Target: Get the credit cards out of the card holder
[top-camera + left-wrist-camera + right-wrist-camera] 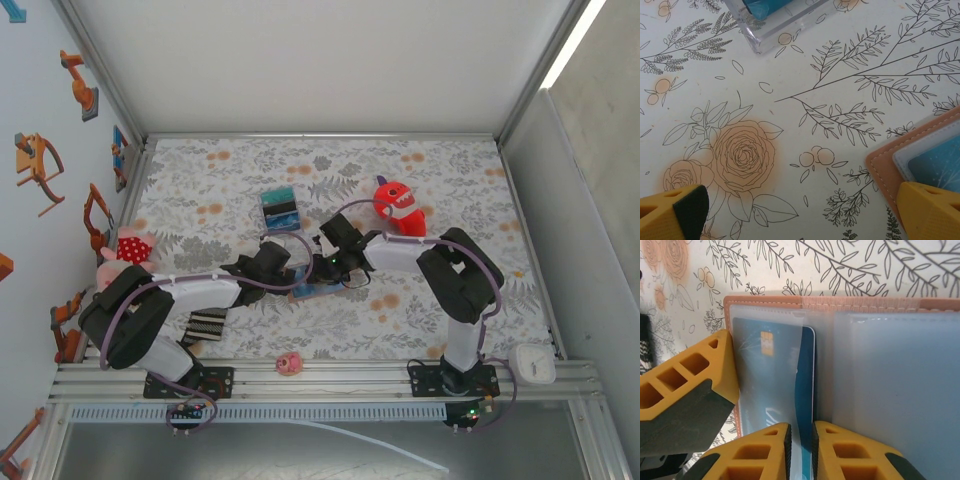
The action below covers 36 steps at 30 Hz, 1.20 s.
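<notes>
Card holder (865, 303) open, right gripper (801, 450) closing over credit card (775, 375)

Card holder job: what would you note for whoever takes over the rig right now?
Left gripper: open, one finger on the edge of the card holder, which lies open on the table.
Right gripper: closing over the blue card, which sits in its clear sleeve.
Done: holder open and steadied.
Left: pull this card out, set it down, then check the other sleeves; their contents are unclear.
</notes>
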Motion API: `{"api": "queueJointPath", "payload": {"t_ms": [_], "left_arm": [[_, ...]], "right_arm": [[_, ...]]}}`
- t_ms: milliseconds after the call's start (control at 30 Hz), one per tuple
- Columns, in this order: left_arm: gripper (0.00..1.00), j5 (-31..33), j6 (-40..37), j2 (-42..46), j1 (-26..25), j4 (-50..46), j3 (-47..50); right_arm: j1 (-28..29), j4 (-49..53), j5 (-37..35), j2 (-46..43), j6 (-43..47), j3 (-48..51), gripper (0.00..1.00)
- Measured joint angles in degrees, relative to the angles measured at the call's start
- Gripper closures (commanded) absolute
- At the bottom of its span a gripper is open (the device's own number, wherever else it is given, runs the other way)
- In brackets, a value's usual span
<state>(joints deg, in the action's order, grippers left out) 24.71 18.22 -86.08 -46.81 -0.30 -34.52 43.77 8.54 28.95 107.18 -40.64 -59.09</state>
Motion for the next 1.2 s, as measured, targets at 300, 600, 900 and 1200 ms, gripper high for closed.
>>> {"api": "queueJointPath", "payload": {"t_ms": [300,600,900,1200], "left_arm": [[0.03,1.01,0.00,0.00,0.00,-0.66,-0.24],[0.03,1.25,0.00,-0.07,-0.04,-1.01,-0.44],[0.03,1.44,-0.02,-0.57,-0.04,-1.90,-1.16],[0.03,1.49,0.00,-0.92,-0.04,-2.14,-1.57]], "right_arm": [[-1.66,-9.07,4.46,-0.33,-3.85,4.72,0.86],[-3.10,-17.88,7.91,-0.70,-7.87,8.83,0.86],[-4.20,-23.82,9.94,-0.76,-10.75,11.15,0.89],[-5.20,-25.62,10.54,-1.36,-11.30,12.13,0.92]]}}
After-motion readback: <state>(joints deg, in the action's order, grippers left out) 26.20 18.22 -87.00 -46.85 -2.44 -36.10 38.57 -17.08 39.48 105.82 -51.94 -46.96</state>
